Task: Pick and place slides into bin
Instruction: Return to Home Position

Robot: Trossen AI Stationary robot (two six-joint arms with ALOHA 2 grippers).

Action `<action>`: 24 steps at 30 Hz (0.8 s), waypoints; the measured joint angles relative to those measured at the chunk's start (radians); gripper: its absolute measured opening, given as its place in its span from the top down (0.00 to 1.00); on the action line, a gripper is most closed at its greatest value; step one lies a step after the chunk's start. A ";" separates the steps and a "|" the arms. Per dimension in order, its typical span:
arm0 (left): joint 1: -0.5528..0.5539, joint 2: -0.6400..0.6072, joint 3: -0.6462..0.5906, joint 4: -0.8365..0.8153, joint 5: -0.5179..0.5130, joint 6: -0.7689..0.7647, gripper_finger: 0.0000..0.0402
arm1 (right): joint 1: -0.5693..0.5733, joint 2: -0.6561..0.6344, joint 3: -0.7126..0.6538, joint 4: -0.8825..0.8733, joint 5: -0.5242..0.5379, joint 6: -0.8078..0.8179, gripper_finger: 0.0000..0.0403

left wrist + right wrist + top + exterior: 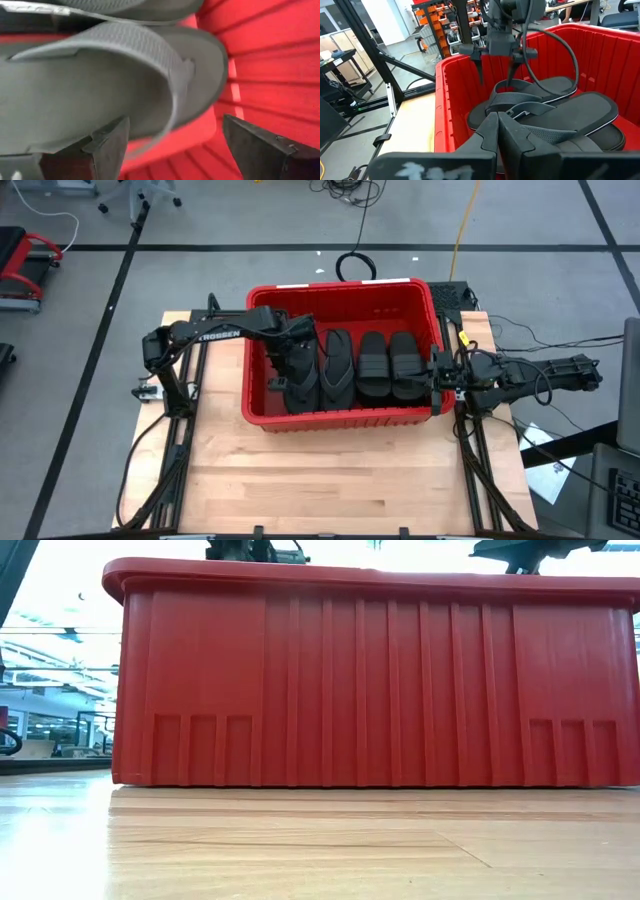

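Two arms, high view: the left gripper (290, 370) hangs inside the bin (345, 418), at its left end, over the slides (372, 365). The right gripper (447, 373) reaches in over the bin's right rim. No slide shows on the table (330, 480).
Low view: only the bin's ribbed red wall shows. The slides are hidden behind it.
Left wrist view: the left gripper is wide open and holds nothing. Right under it, a thin grey flip-flop (100, 95) with a thong strap lies in the bin.
Right wrist view: the right gripper (498, 131) is pinched closed and empty. The slides look flat, black and rubbery, lying side by side.
Going home well: I think the left arm should go straight up first, so no finger hooks a strap or bumps the rim, and then pull back. The right arm only needs to back away from the rim.
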 joint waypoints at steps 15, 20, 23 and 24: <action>-0.149 -0.339 0.206 -0.091 -0.208 0.148 0.93 | 0.000 0.001 0.000 -0.079 0.000 -0.059 1.00; -0.345 -0.483 0.207 -0.140 -0.462 -0.061 0.97 | 0.000 0.000 0.000 -0.131 0.000 -0.063 1.00; -0.505 -0.536 0.188 -0.200 -0.646 -0.258 0.99 | 0.000 0.000 0.000 -0.146 0.000 -0.063 1.00; -0.558 -0.553 0.166 -0.214 -0.694 -0.330 0.99 | 0.000 0.000 0.000 -0.148 0.001 -0.064 1.00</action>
